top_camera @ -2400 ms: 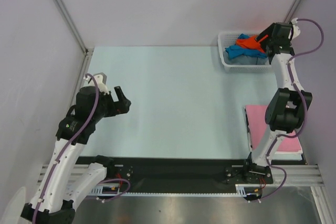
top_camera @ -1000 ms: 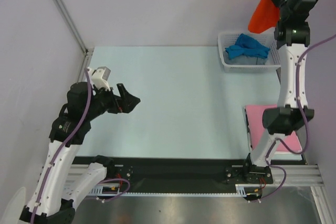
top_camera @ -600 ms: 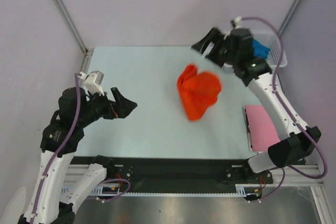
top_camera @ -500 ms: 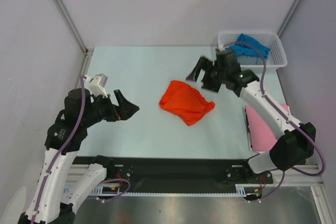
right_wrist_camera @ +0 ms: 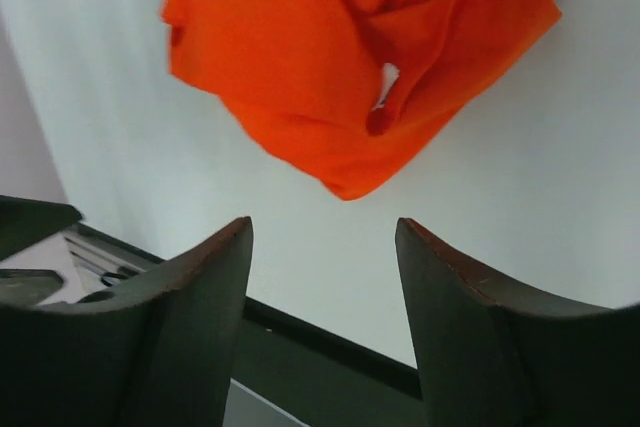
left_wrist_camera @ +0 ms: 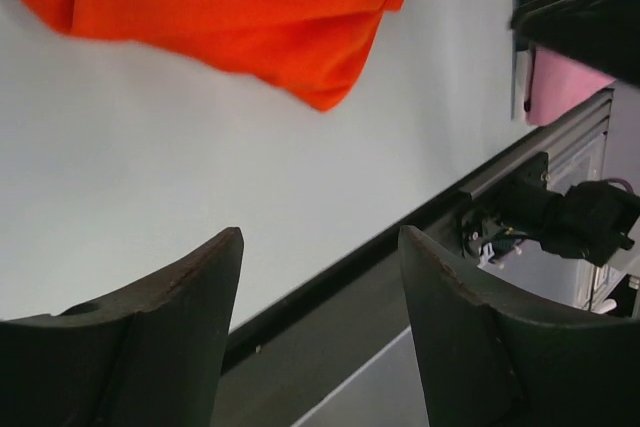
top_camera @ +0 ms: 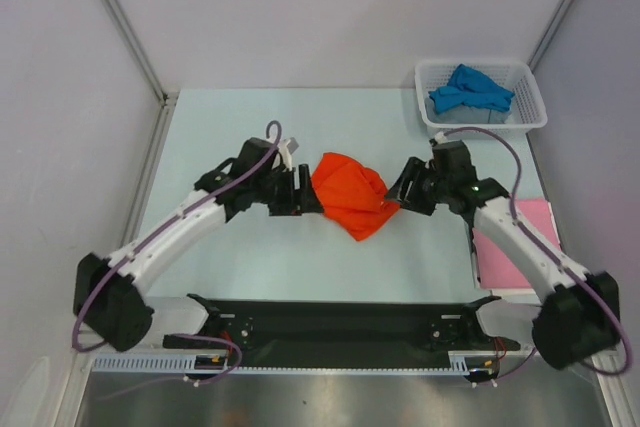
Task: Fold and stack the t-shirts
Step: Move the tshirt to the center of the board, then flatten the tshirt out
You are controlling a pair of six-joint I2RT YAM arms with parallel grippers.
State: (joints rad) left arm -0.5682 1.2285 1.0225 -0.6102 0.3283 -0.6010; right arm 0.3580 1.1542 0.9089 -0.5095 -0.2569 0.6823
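Plain bright colour for the orange-red t-shirt (top_camera: 350, 192), against the pale mint-green table (top_camera: 250, 127). Far right of that shirt, a plain blue t-shirt (top_camera: 470, 89) in the white mesh basket (top_camera: 480, 127); near right of it, a plain pink t-shirt (top_camera: 540, 219). Matte black on the left gripper (top_camera: 308, 197) and right gripper (top_camera: 399, 190) beside it.

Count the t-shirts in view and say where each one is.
3. An orange-red t-shirt lies crumpled on the table; a blue t-shirt sits in the white basket, far right; a pink t-shirt lies flat, near right. More could be hidden under the blue one.
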